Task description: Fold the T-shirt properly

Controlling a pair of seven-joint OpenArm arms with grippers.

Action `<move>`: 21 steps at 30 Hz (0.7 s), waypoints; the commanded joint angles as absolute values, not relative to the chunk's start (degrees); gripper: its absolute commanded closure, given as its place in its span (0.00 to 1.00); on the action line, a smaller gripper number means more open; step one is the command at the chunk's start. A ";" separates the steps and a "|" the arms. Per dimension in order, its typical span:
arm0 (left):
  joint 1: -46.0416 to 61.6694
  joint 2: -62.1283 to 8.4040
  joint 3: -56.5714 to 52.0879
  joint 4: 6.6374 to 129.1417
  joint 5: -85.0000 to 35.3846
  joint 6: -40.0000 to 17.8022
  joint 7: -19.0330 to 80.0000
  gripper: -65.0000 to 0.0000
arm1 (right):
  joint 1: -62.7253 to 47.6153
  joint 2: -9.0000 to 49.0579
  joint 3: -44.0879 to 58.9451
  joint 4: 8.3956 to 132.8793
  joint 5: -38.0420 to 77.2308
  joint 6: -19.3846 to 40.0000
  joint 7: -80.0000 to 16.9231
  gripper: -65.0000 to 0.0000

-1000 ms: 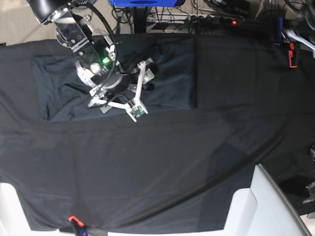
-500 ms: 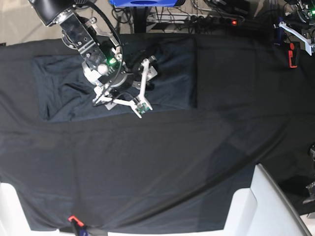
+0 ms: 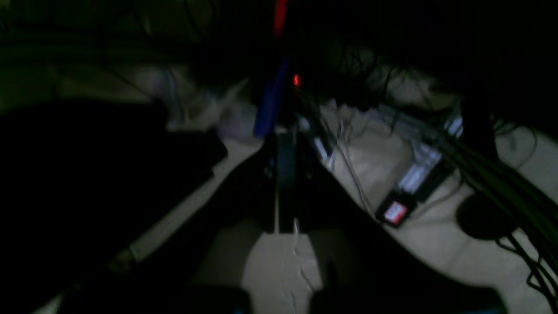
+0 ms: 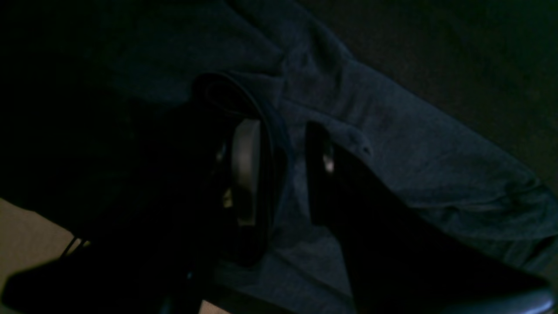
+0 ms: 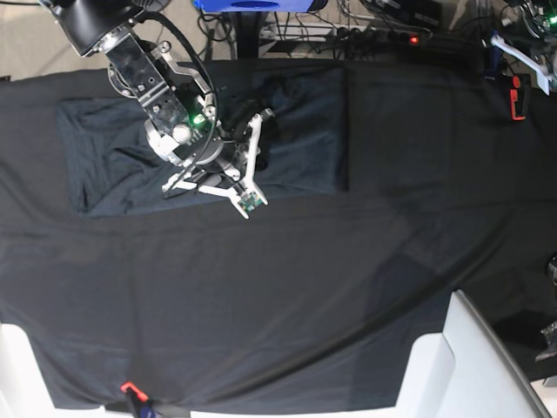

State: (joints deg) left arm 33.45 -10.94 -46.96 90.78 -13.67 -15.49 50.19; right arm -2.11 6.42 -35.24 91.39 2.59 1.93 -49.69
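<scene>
T-shirt (image 5: 296,131): dark slate-grey, lying along the far side of the black table cloth (image 5: 287,296), partly folded into a long band, surface rumpled. Right gripper (image 4: 283,174): mine, down on the shirt's middle, jaws narrow with a ridge of knit between them; whether it is pinched fast I cannot tell. Left gripper (image 3: 279,192): mine, jaws together, holding nothing, parked off the far table corner. Remaining, by my judgement: at least one fold and smoothing.
</scene>
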 commanded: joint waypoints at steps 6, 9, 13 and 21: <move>33.19 -12.00 -47.60 89.80 -13.85 -15.52 49.36 1.00 | -1.71 5.05 -34.95 92.18 2.42 1.63 -49.19 0.74; 33.10 -12.09 -47.60 89.98 -13.85 -15.52 49.36 1.00 | -1.80 4.44 -34.95 91.12 2.42 1.63 -49.36 0.74; 33.10 -12.09 -47.52 89.98 -13.85 -15.52 49.36 1.00 | -1.45 2.51 -34.95 86.37 2.42 1.63 -48.92 0.74; 33.10 -12.26 -47.60 89.80 -13.85 -15.52 49.36 1.00 | -1.10 1.80 -34.95 85.05 2.42 1.63 -48.04 0.91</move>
